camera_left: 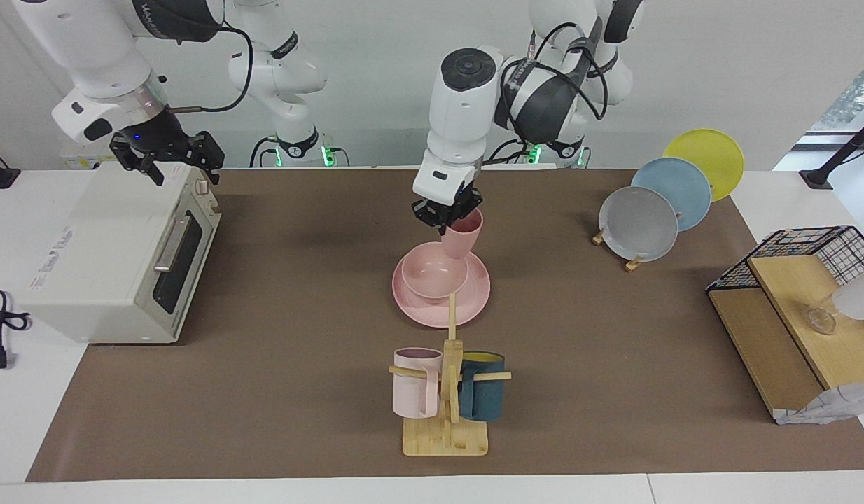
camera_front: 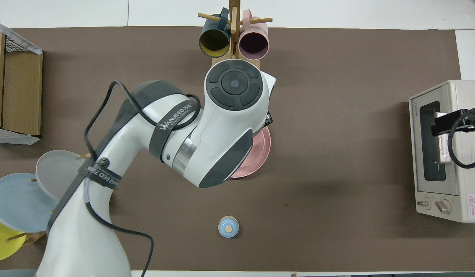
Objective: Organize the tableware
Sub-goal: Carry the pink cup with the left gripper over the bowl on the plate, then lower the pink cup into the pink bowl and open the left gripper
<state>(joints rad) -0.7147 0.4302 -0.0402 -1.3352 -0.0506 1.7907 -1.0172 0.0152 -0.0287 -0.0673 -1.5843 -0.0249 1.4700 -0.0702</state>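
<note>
a brown mat covers the white table, with bare mat all round the middle stack. the plate lies mid-mat with the bowl on it. the left gripper pinches the cup by its rim, tilted, over the bowl's edge at 12 o'clock. the mug rack stands close by the plate's edge at 6 o'clock. the right gripper waits, jaws spread, over the oven.

Toaster oven at the right arm's end of the tabletop, pink mug and teal mug on a wooden rack, grey plate, blue plate, yellow plate on a stand, small blue bell, wire basket
</note>
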